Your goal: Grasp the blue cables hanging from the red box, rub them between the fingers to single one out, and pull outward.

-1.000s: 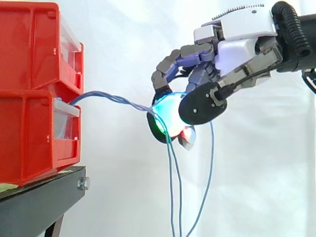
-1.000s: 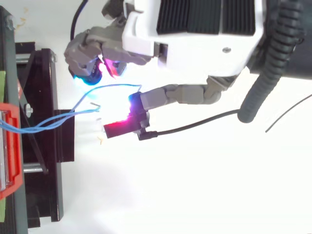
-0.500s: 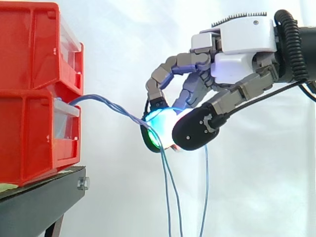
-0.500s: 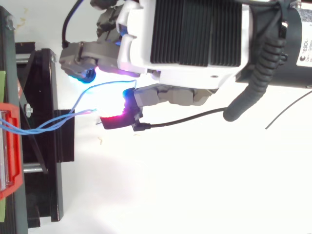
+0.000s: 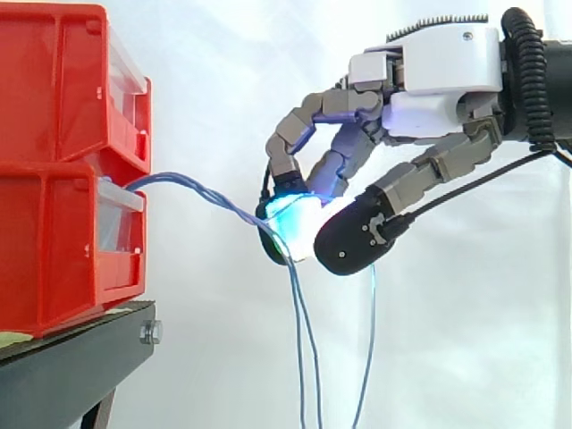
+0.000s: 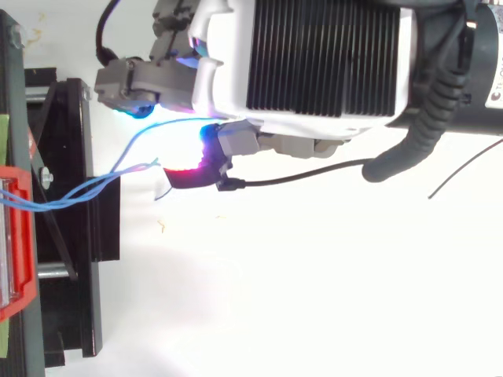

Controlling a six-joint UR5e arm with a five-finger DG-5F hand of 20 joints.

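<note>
Before a white curtain [image 5: 223, 80], the red box [image 5: 63, 241] sits at the right edge of the black stand [image 5: 80, 357], under a second red bin [image 5: 63, 80]. The blue cables [image 5: 201, 189] leave the box's front edge as a twisted bundle, run to the hand [image 5: 438, 107], and hang loose below it. The hand is clamped on them: its curled fingertips [image 5: 290, 214] and thumb [image 5: 357, 239] pinch the bundle well clear of the box. The rubbing step seems in hand. It likely calls for a light pinch, with the pads sliding across each other so the strands roll apart, before any pull straight away from the box.
</note>
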